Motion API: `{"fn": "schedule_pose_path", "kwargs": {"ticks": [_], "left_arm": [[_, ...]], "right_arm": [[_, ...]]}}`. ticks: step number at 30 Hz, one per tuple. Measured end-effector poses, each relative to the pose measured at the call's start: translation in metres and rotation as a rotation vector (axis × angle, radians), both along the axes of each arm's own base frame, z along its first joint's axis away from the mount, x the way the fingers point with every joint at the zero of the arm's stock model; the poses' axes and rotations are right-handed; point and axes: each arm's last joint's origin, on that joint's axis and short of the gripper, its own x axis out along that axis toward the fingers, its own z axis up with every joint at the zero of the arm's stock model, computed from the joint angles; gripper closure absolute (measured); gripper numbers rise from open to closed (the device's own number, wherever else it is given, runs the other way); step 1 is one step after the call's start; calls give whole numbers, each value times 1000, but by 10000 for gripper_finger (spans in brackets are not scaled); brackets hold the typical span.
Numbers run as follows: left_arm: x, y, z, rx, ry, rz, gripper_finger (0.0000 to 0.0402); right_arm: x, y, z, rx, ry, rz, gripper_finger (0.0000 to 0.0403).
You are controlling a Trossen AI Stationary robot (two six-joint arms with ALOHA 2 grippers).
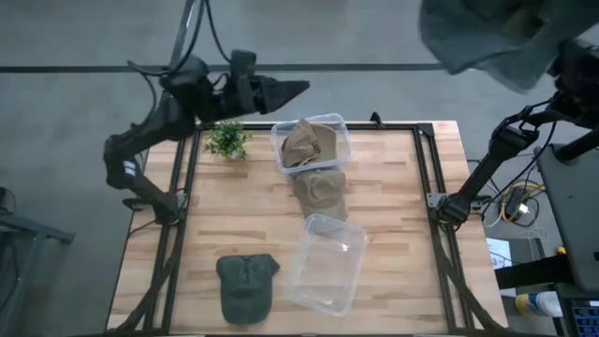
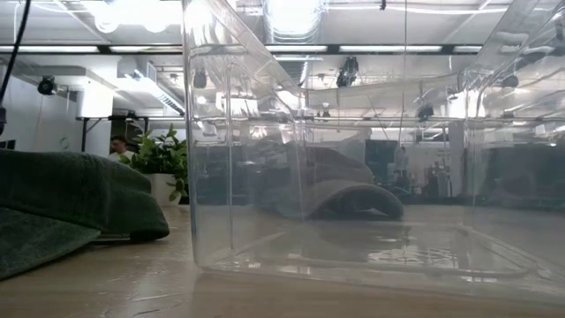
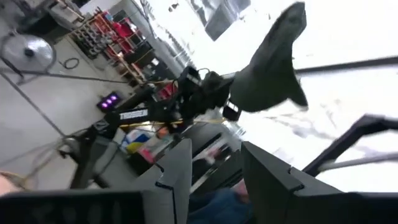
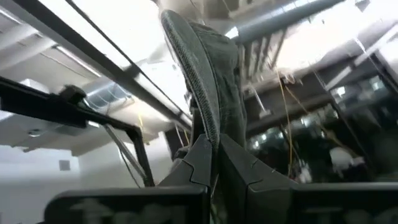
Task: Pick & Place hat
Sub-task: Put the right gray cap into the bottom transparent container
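My right gripper [image 4: 214,163] is shut on a grey hat [image 1: 487,37], raised high over the table's far right corner, near the overhead camera. The left wrist view shows that hat [image 3: 273,62] far off. My left gripper [image 1: 292,91] is open and holds nothing; it hovers above the table's far edge, pointing right. A dark green cap [image 1: 248,285] lies flat near the near edge and fills the left of the low view [image 2: 62,199]. A khaki hat [image 1: 321,192] rests mid-table beside a clear tub [image 1: 343,126] of tan hats. My right gripper pinches the grey hat between its two fingers at an edge [image 4: 208,134]. The cloth stands out beyond the fingertips as a narrow folded band. The hat is lifted clear, far above the table; one layer or several, I cannot tell.
An empty clear tub [image 1: 328,264] sits right of the green cap and fills most of the low view [image 2: 353,177]. A small potted plant [image 1: 226,139] stands near the far left corner. Bare wood shows along the table's left and right sides.
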Motion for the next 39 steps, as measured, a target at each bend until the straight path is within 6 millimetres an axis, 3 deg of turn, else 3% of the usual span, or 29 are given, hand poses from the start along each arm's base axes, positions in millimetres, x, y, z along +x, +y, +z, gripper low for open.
{"fn": "schedule_pose_path", "kwargs": {"ticks": [7, 11, 17, 34, 39], "left_arm": [[26, 6, -1, -94, -148, -45, 271], [29, 10, 3, -109, -245, -63, 271], [34, 9, 1, -72, -224, -88, 271], [-15, 5, 27, 37, -298, -44, 271], [-19, 4, 28, 39, -284, -54, 271]], "right_arm": [[8, 12, -5, 40, 62, 85, 394], [11, 15, -7, 100, 102, 88, 394], [20, 28, -17, 141, 211, 118, 394], [38, 60, -54, 296, 465, 381, 394], [43, 69, -69, 349, 562, 441, 394]]}}
